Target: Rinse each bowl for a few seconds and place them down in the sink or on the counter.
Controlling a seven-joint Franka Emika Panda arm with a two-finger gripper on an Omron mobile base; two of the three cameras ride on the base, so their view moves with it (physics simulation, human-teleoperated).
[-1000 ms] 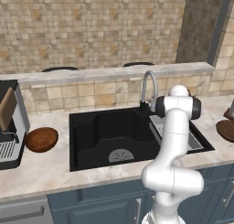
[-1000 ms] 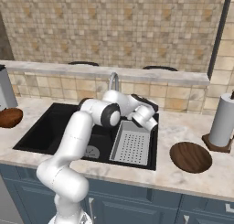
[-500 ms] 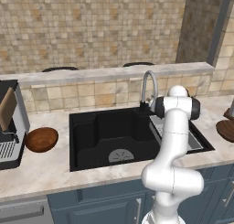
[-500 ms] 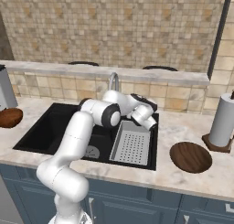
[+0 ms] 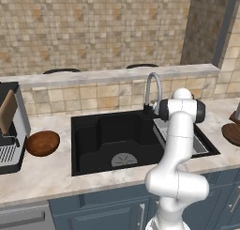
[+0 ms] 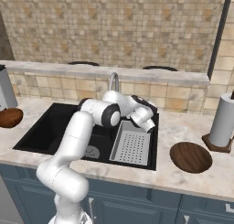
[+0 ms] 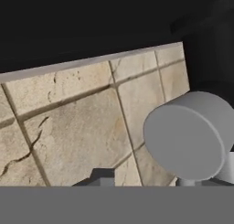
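Counter (image 5: 51, 175): pale marbled stone around the basin, with blue-grey cabinet fronts below and a tan tiled wall behind.
Sink (image 5: 103, 140): black rectangular basin set into the counter, a round grey drain (image 5: 123, 159) in its floor and a curved silver faucet (image 5: 152, 90) at its back edge.
Arm: white, bent over the right end of the sink, its hand reaching toward the base of the faucet.
Tray (image 6: 132, 147): grey and perforated, lying in the right part of the basin.
Left bowl (image 5: 42, 143): reddish-brown, on the counter left of the sink, just beside a grey appliance (image 5: 10, 130).
Right bowl (image 6: 190, 157): on the counter right of the sink, near a paper-towel roll (image 6: 225, 120).
Gripper (image 6: 148, 123): above the tray by the faucet; I cannot tell how far the fingers are parted or whether they hold anything.
Hand view: a grey round knob (image 7: 189, 136) sits close against the tiled wall.
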